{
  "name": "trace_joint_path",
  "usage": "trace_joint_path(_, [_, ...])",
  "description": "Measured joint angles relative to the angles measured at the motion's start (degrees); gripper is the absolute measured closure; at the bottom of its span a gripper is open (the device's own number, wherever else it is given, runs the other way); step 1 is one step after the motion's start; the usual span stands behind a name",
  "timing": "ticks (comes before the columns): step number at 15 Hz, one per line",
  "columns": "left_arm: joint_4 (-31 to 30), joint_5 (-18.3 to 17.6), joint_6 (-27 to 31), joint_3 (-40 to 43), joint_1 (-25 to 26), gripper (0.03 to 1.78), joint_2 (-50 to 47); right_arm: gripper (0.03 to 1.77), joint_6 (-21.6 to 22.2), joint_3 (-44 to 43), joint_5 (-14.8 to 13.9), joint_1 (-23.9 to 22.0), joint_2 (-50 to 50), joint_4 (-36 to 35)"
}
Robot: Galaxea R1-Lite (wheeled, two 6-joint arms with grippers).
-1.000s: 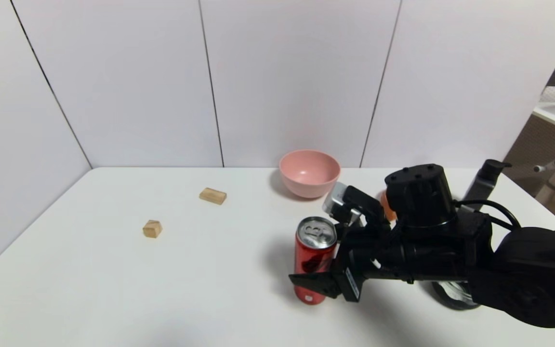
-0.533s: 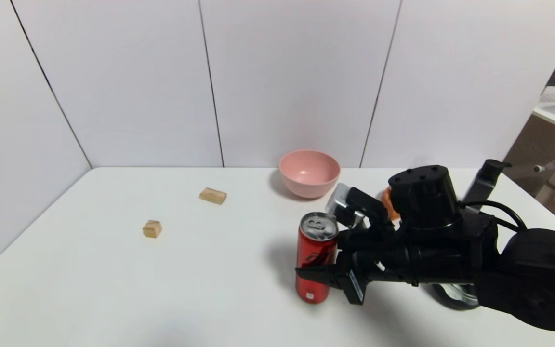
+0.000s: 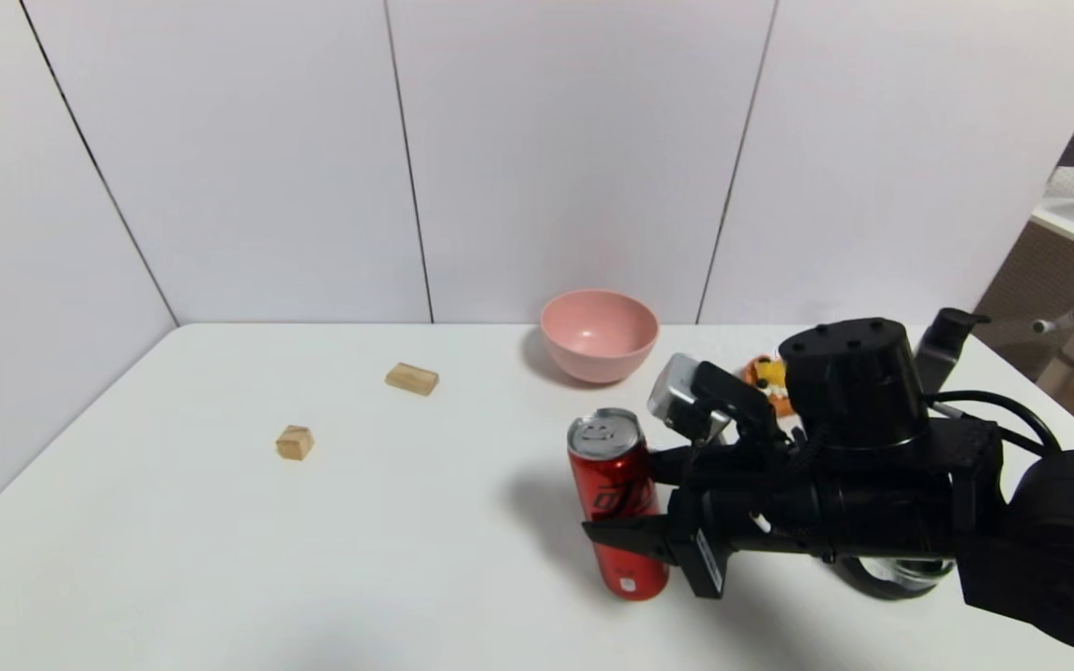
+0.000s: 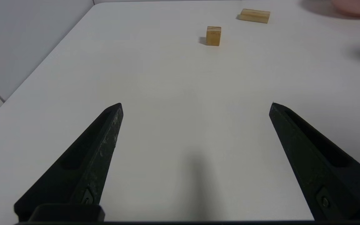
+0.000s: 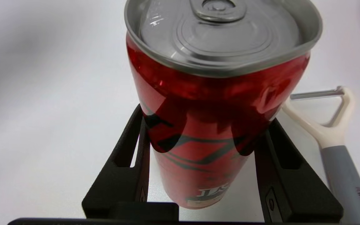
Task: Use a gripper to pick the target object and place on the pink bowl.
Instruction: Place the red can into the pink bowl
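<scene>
The target object, a slim red soda can (image 3: 616, 503) with a silver top, is at the table's front middle and leans with its top to the left. My right gripper (image 3: 630, 508) reaches in from the right and is shut on the can's middle. The right wrist view shows the can (image 5: 211, 93) squeezed between the two black fingers of this gripper (image 5: 207, 115), one on each side. The pink bowl (image 3: 598, 334) stands empty at the back of the table, beyond the can. My left gripper (image 4: 195, 104) hovers open over bare table at the left.
Two wooden blocks (image 3: 411, 378) (image 3: 295, 442) lie on the left half. An orange toy (image 3: 765, 373) and a dark grey bottle (image 3: 943, 340) sit behind the right arm. A peeler (image 5: 333, 137) lies beside the can. A dark-based bowl (image 3: 891, 573) is partly under the arm.
The right gripper's fingers have closed onto the can. The can, upright before, now leans with its top to the left and has shifted slightly right with the arm.
</scene>
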Motion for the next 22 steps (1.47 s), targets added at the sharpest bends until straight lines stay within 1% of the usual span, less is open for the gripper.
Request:
trace_joint_path(6, [0.0,0.0,0.0,0.0,0.0,0.12,0.0,0.89,0.5,0.0,0.0,-0.3,-1.7,0.0])
trace_joint_path(11, [0.0,0.0,0.0,0.0,0.0,0.12,0.0,0.89,2.9,-4.2,0.0,-2.5,-2.1,0.6])
trace_joint_path(16, [0.0,0.0,0.0,0.0,0.0,0.12,0.0,0.89,5.7,-14.4,0.0,-5.9,0.4,0.4])
trace_joint_path(19, [0.0,0.0,0.0,0.0,0.0,0.12,0.0,0.89,7.2,-22.3,0.0,-8.1,4.2,0.4])
trace_joint_path(22, [0.0,0.0,0.0,0.0,0.0,0.12,0.0,0.89,7.5,-31.3,-0.2,-10.5,9.6,0.3])
